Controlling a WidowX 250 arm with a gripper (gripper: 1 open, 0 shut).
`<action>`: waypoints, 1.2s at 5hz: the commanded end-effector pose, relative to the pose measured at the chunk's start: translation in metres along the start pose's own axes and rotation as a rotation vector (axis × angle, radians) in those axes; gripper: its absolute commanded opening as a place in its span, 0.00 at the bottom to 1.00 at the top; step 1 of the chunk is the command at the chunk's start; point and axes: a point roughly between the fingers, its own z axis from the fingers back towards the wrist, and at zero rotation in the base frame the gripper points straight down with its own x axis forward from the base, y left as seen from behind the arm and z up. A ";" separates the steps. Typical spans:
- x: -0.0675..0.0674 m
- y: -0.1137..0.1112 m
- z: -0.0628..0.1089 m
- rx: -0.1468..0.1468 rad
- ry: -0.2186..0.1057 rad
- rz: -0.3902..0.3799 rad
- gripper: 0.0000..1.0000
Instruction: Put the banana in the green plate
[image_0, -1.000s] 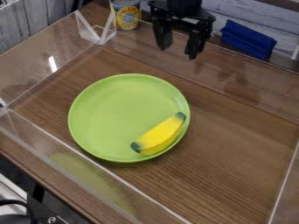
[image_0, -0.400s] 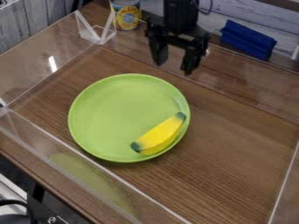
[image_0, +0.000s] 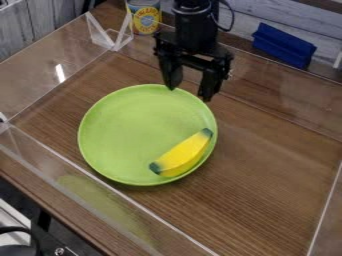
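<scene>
The banana (image_0: 186, 153) is small and yellow with dark tips, and it lies inside the green plate (image_0: 123, 125) against the plate's front-right rim. The plate is large, round and lime green, resting on the wooden table. My gripper (image_0: 190, 84) hangs above the plate's far rim, pointing down, with its two black fingers spread apart and nothing between them. It is well above and behind the banana, not touching it.
Clear acrylic walls (image_0: 40, 65) fence the wooden table on all sides. A yellow can (image_0: 144, 17) and a blue box (image_0: 285, 42) sit behind the back wall. A clear plastic stand (image_0: 107, 32) leans at the back left.
My gripper has moved left and toward the front, coming from the back right to above the plate's far rim. It stays open. The banana and plate have not moved.
</scene>
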 end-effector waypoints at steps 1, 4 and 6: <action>-0.006 -0.006 0.014 0.005 -0.057 -0.005 1.00; -0.029 -0.015 0.004 0.000 -0.038 -0.003 1.00; -0.045 -0.021 -0.005 -0.005 -0.031 -0.006 1.00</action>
